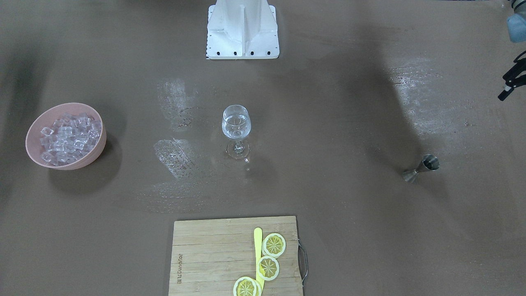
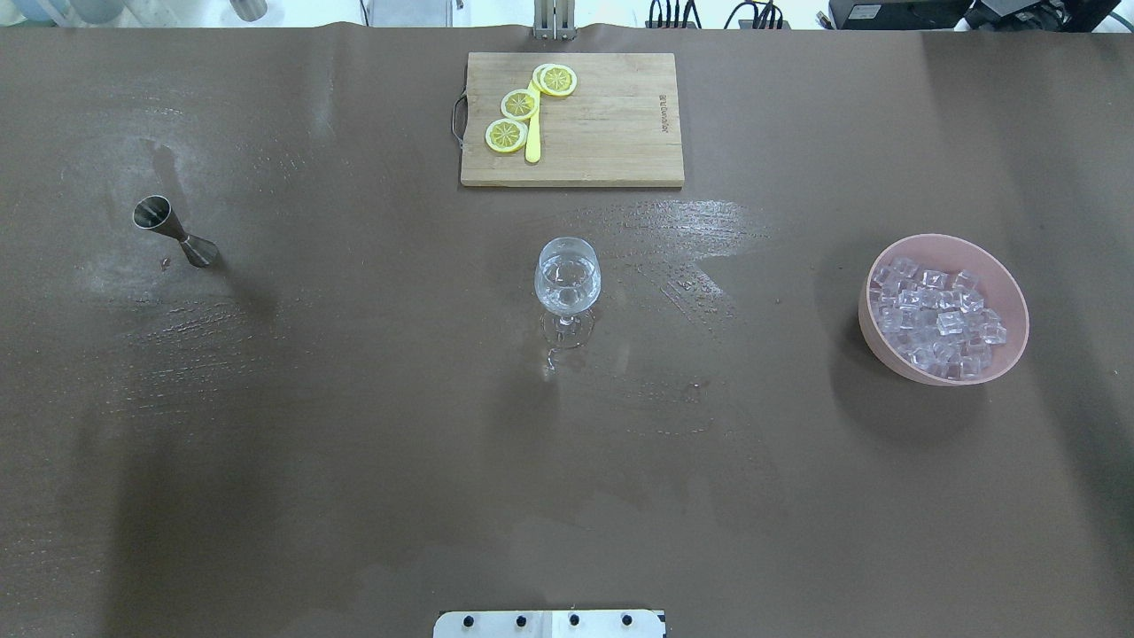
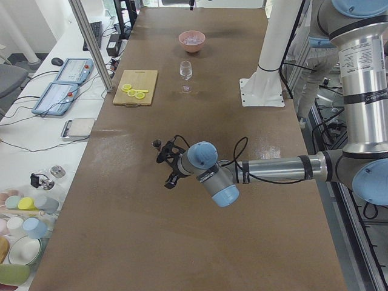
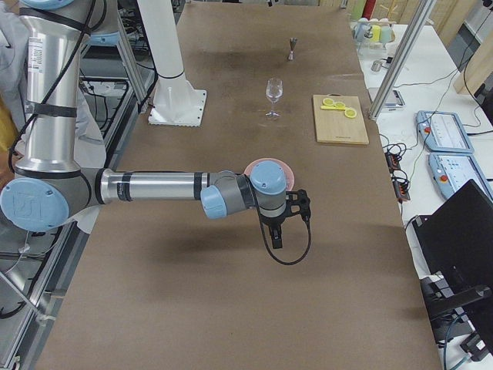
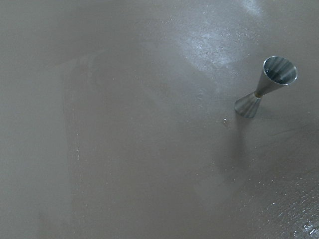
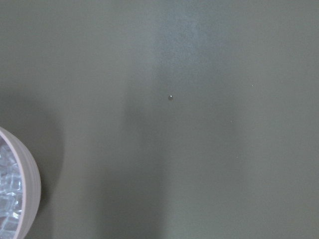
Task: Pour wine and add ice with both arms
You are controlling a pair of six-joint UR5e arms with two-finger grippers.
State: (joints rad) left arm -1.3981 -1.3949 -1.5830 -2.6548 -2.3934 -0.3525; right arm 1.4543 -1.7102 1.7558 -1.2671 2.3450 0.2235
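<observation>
Overhead exterior showed the ice (image 2: 939, 323) heaped in a pink bowl (image 2: 1013, 297) at the right of the bench (image 2: 354, 399), seemingly slick and light, best pinched across flat faces; whether the left fingers (image 1: 504, 94) and right fingers (image 4: 276, 237) stood wide or closed could not be told.

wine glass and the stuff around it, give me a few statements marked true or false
1. The wine glass stands upright with clear liquid in it. True.
2. The ice is piled on the cutting board. False: it lies in the pink bowl; the board holds lemon slices.
3. The jigger lies on its side. False: it stands upright on the table.
4. The pink bowl is on the robot's right of the wine glass. True.
</observation>
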